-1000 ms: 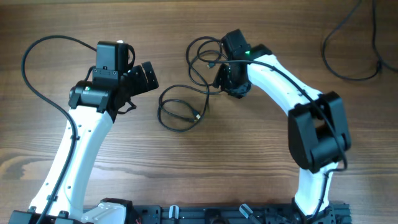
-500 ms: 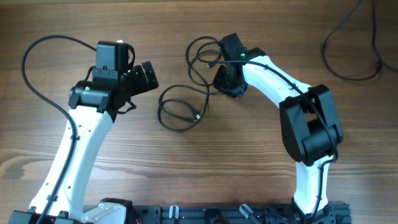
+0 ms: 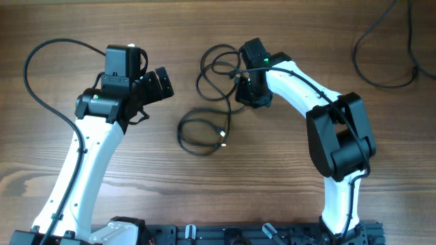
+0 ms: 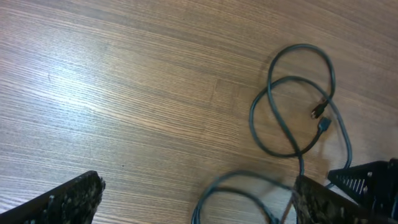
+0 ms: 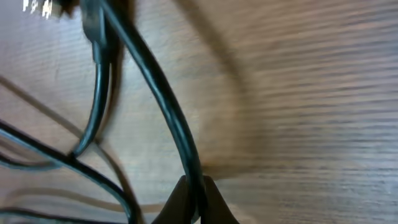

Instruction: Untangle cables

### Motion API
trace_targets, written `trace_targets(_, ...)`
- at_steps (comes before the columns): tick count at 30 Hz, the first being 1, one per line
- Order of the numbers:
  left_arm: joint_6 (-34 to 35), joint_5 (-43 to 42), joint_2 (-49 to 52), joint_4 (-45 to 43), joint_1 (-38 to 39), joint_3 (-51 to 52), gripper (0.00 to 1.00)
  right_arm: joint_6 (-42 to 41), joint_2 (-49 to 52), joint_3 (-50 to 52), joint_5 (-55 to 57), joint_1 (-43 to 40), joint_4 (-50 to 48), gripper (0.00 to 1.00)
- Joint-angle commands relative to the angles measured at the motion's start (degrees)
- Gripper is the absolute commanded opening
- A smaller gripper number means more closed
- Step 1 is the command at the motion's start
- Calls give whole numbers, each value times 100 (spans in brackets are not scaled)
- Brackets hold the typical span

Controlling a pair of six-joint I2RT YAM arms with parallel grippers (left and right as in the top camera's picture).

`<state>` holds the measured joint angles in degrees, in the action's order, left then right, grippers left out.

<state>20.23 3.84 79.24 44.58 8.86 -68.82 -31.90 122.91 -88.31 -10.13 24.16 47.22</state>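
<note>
A thick dark cord (image 3: 392, 86) loops across the far right corner of the wooden table (image 3: 204, 194).

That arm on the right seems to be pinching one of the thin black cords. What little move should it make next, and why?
Probably lift that cable and draw it gently away from the rest. The right gripper is shut on it, and its loops cross over each other close to the lower coil, so a slow pull may open them out.
</note>
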Motion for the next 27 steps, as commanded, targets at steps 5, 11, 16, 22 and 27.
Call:
trace_targets(5,-28,74,50,-20,-24,-57,100,1414,-446,-601,-542,-160,737,4)
trace_targets(11,-28,74,48,-20,-24,-57,100,2048,-1742,-887,-951,-164,815,4)
trace_targets(16,-28,74,48,-20,-24,-57,100,2129,-3093,-887,-1180,-164,511,5)
trace_targets(22,-28,74,48,-20,-24,-57,100,1707,-4590,-887,-409,-164,-157,4)
trace_targets(27,-28,74,48,-20,-24,-57,100,1475,-5464,-887,1266,-164,-398,4)
